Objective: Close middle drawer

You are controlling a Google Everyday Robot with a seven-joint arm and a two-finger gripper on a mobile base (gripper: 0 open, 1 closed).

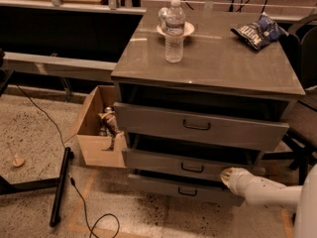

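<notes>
Partly pulled out, the middle drawer (158, 160) sits in the cabinet (213, 68) between the top drawer (158, 120) and the bottom drawer (163, 186), with a dark gap showing behind its front. The gripper (228, 176) is against the right end of that front, right of the handle (192, 168). Whether it is released or clenched I cannot tell. Its white arm (270, 192) comes in from the near right. A box (96, 150) stands just beside the cabinet's left side. Bare floor (163, 219) lies near the drawers.
</notes>
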